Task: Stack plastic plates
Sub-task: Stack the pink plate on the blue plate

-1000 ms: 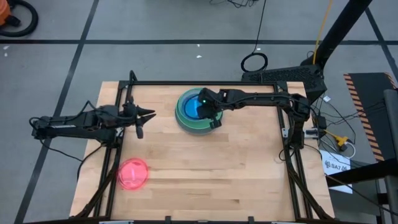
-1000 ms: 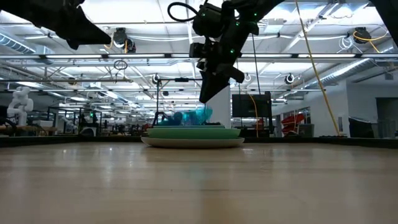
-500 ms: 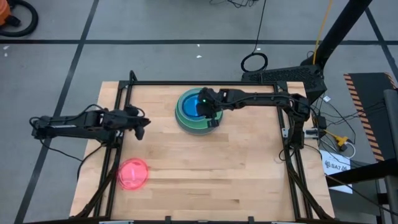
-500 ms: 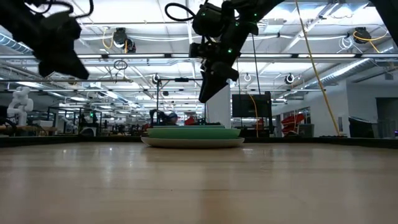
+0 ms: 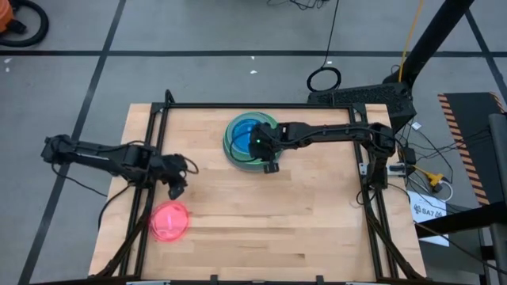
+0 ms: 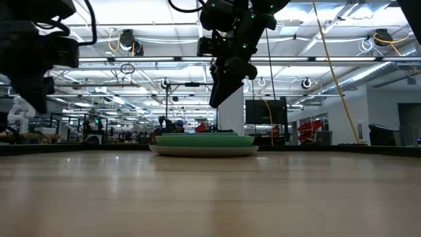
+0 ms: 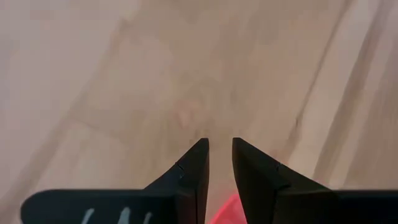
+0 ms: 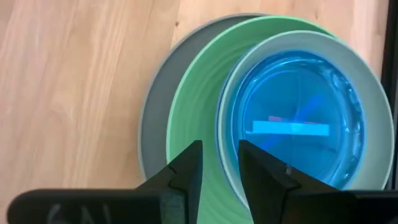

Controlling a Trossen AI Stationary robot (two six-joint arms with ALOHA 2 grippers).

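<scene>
Jaws narrowly parted, empty – both left gripper (image 5: 176, 190) and right gripper (image 5: 269, 165). Next: lower left squarely over pink plates (image 5: 169, 220) – grip rim, avoid sliding.

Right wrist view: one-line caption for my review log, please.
Right tool, empty, narrow gap between its fingers, above the plate stack: grey, green, mint, blue on top.
</scene>
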